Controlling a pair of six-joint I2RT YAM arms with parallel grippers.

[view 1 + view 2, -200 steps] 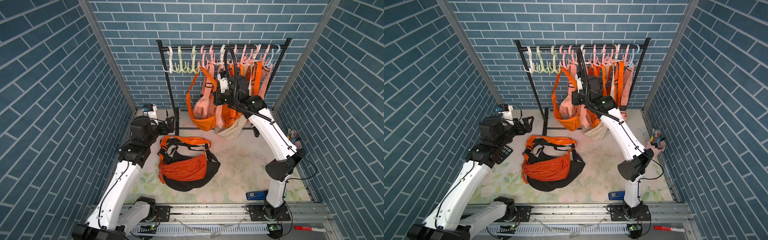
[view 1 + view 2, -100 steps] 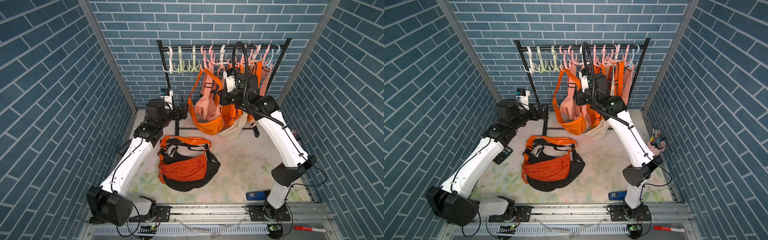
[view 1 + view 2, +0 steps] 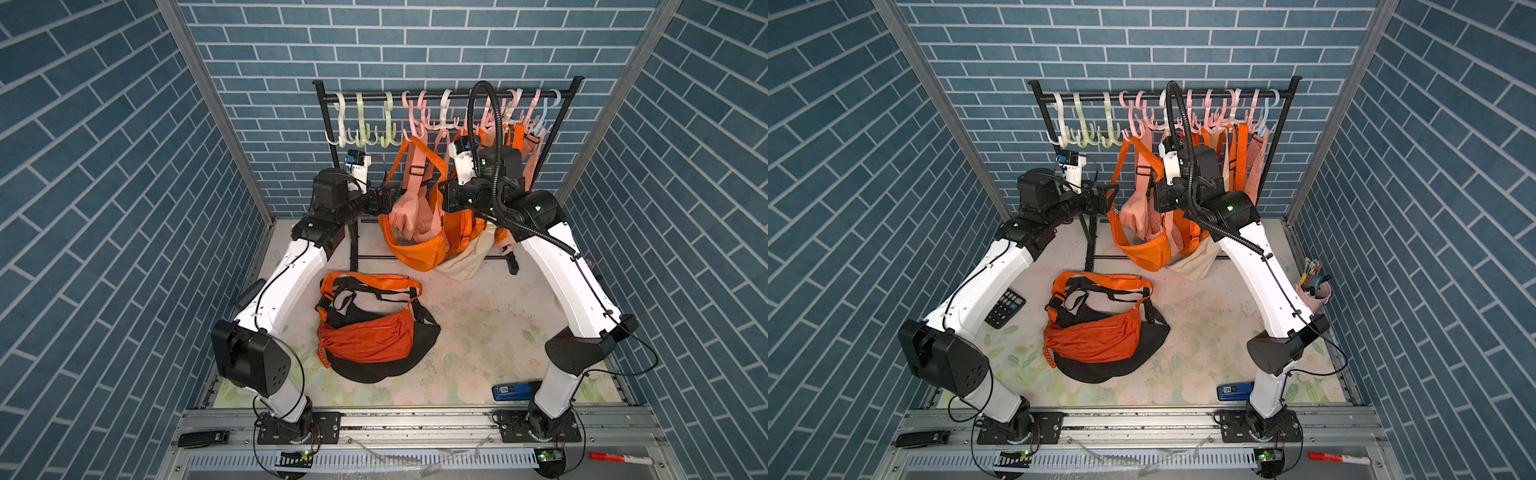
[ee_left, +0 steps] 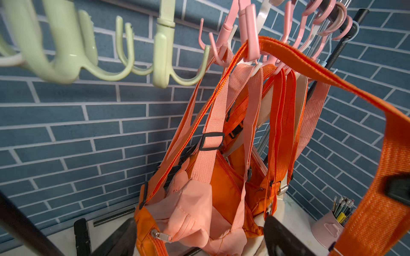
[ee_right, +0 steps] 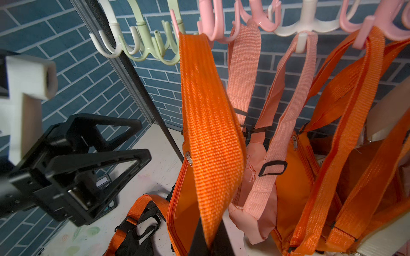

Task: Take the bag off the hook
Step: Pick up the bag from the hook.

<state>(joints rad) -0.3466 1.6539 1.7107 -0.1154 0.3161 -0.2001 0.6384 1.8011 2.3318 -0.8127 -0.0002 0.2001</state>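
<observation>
Right tool (image 5: 208,246) grips orange strap (image 5: 208,133) — blue device (image 3: 512,391) label illegible.

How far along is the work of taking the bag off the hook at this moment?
Not done yet: the orange bag still hangs on the rack. In hand: the right gripper is shut on the hanging bag's orange strap, the left gripper open beside it. Left: the strap is looped over a pink hook and must be lifted off.

Cloth and plastic, as I see it
The strap (image 5: 210,133) reads as coarse woven orange webbing, the pink bag (image 4: 188,210) as smooth matt cloth; hooks (image 4: 251,33) are glossy plastic, the zip pull (image 5: 189,159) shiny metal (rack (image 5: 134,73) looks matt black).
</observation>
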